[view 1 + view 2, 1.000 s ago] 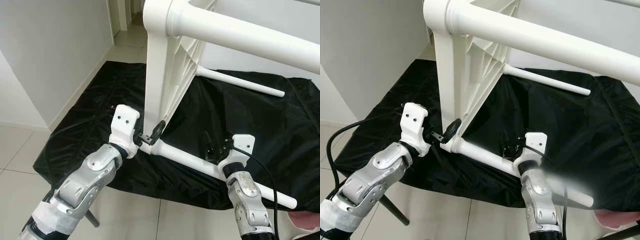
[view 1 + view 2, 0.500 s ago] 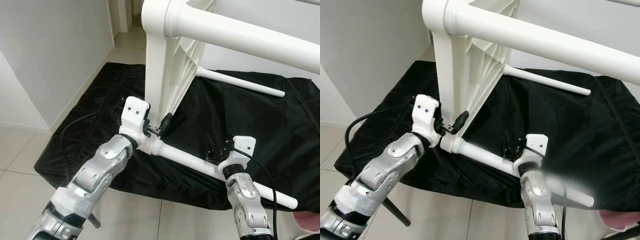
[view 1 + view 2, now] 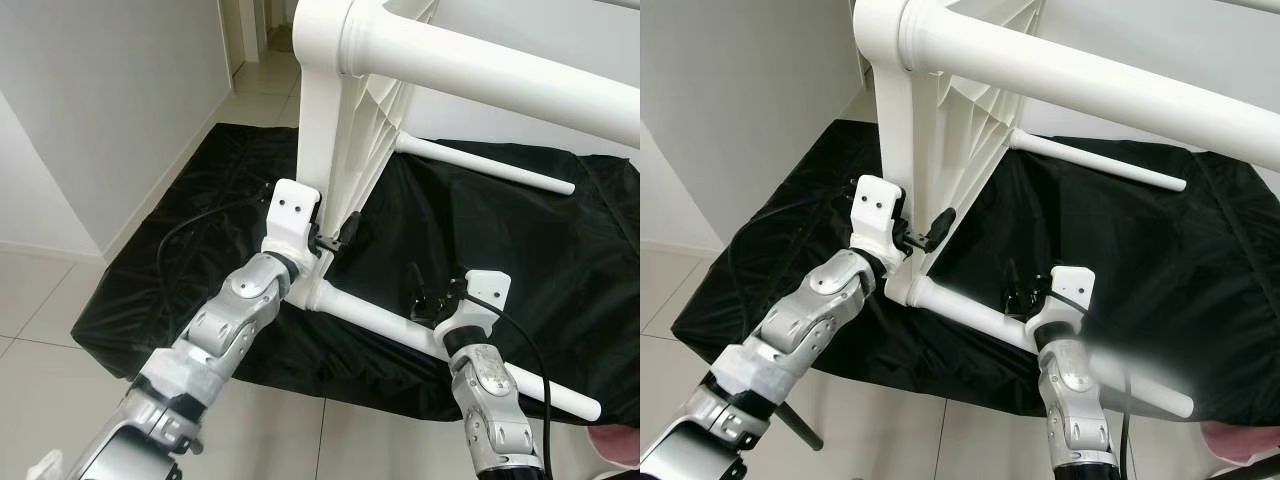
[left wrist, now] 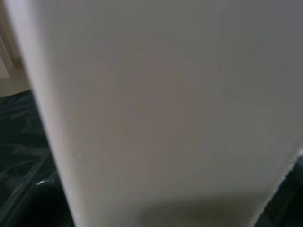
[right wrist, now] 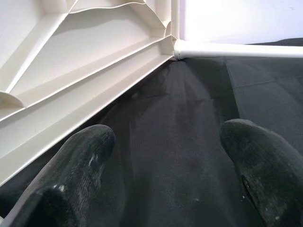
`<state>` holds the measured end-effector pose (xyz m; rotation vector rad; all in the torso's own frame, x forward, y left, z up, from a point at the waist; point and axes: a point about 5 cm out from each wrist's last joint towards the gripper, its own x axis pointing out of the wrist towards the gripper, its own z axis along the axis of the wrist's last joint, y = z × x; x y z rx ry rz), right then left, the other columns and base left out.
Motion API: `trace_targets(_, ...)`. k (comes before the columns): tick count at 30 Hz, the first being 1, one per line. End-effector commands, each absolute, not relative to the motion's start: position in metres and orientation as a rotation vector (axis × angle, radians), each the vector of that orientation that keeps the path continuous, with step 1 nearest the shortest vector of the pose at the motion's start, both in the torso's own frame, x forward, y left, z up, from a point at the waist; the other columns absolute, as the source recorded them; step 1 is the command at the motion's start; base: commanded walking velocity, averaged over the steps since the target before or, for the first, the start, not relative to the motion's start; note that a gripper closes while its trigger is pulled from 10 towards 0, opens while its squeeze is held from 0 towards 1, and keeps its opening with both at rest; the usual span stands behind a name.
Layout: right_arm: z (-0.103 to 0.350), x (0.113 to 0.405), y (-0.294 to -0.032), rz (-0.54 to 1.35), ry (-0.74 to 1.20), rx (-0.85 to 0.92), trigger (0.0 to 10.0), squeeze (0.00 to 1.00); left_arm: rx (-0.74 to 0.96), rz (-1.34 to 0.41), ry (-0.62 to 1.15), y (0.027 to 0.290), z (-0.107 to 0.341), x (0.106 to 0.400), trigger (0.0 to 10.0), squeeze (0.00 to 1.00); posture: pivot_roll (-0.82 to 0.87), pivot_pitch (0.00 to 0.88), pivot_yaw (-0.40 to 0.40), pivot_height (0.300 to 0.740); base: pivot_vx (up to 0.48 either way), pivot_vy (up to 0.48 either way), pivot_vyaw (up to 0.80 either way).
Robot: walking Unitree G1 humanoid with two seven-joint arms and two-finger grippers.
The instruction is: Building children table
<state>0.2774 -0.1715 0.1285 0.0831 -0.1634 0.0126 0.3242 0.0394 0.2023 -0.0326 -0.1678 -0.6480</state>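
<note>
We brace the tabletop (image 3: 345,150) on edge, left pincer (image 3: 335,240) clamped on its rim; right pincer (image 3: 425,298) hovers spread above the black sheet.

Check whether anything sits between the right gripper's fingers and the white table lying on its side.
Nothing visible does. The right gripper is open over bare black sheet, and the table's ribbed underside lies just beyond its fingers.
</note>
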Motion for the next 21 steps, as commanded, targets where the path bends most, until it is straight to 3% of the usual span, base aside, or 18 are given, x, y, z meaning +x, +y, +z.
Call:
trace_targets(1, 0.127, 0.278, -0.171, 0.001, -0.161, 0.078, 10.0, 0.00, -0.002, -0.855, -0.188, 0.029, 0.205, 0.322, 10.0, 0.00, -0.06, 0.025, 0.048, 0.740, 0.000, 0.000, 0.00)
trace_targets(6, 0.127, 0.278, -0.172, -0.008, -0.163, 0.079, 10.0, 0.00, -0.028, -0.812, -0.178, 0.030, 0.204, 0.330, 10.0, 0.00, -0.06, 0.025, 0.050, 0.740, 0.000, 0.000, 0.00)
trace_targets(7, 0.127, 0.278, -0.172, -0.010, -0.164, 0.080, 10.0, 0.00, -0.015, -0.791, -0.178, 0.031, 0.203, 0.333, 8.4, 0.00, -0.06, 0.027, 0.052, 0.740, 0.000, 0.000, 0.00)
trace_targets(8, 0.127, 0.278, -0.172, -0.010, -0.164, 0.080, 10.0, 0.00, -0.015, -0.791, -0.178, 0.031, 0.203, 0.333, 8.4, 0.00, -0.06, 0.027, 0.052, 0.740, 0.000, 0.000, 0.00)
trace_targets(9, 0.127, 0.277, -0.172, -0.012, -0.165, 0.080, 10.0, 0.00, -0.007, -0.784, -0.187, 0.032, 0.203, 0.335, 1.8, 0.00, -0.06, 0.029, 0.054, 0.740, 0.000, 0.000, 0.00)
trace_targets(10, 0.128, 0.277, -0.172, -0.015, -0.165, 0.081, 10.0, 0.00, -0.019, -0.777, -0.182, 0.034, 0.203, 0.337, 0.0, 0.00, -0.06, 0.029, 0.054, 0.740, 0.000, 0.000, 0.00)
trace_targets(21, 0.127, 0.276, -0.173, -0.026, -0.162, 0.081, 10.0, 0.00, -0.045, -0.672, -0.223, 0.051, 0.210, 0.347, 0.0, 0.00, -0.06, 0.042, 0.056, 0.740, 0.000, 0.000, 0.00)
